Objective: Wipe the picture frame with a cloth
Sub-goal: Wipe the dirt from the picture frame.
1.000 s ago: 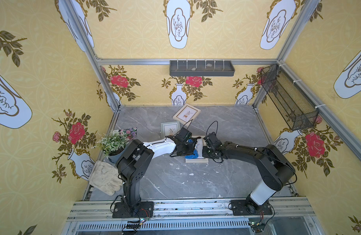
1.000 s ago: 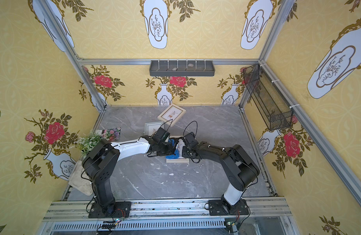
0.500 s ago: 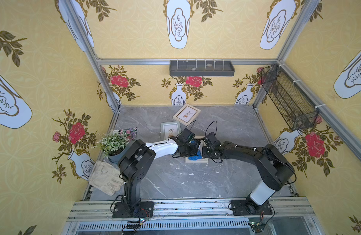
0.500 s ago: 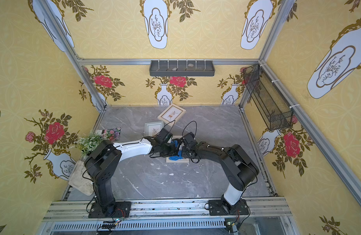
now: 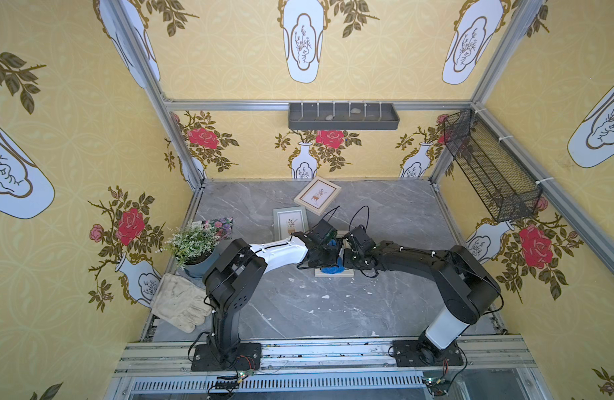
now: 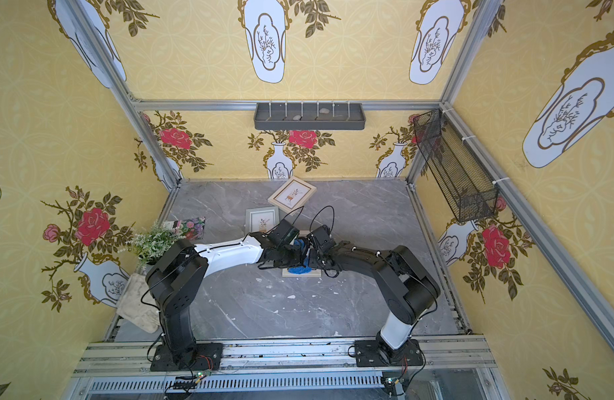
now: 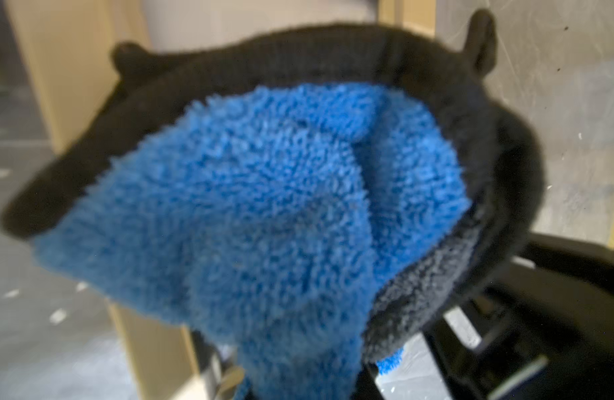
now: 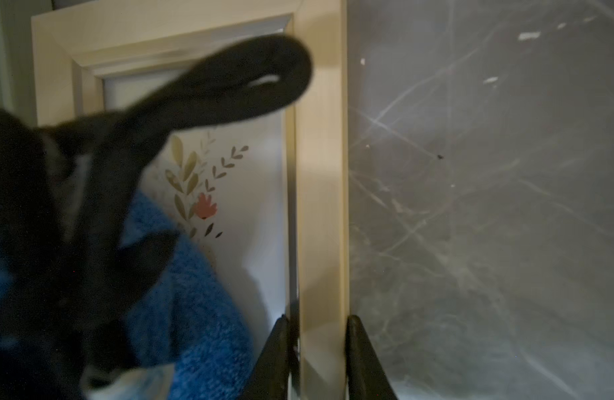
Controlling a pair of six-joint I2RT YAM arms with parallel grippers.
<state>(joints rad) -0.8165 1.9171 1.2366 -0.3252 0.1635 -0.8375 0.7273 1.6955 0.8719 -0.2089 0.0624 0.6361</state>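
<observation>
The picture frame is pale wood with a flower print and lies flat on the grey marble table, mostly under the two wrists. My right gripper is shut on the frame's side rail, one finger on each side. My left gripper is shut on the cloth. The bunched blue plush with black trim hides the left fingers and rests on the frame's glass. The cloth's black loop hangs over the print.
Two other frames lie behind the arms toward the back wall. At the left stand a potted plant and a floral card, with an off-white glove nearer. A grey shelf and mesh basket hang on the walls.
My left gripper has drawn the cloth slightly right over the frame. The right gripper has stayed clamped on the rail.
</observation>
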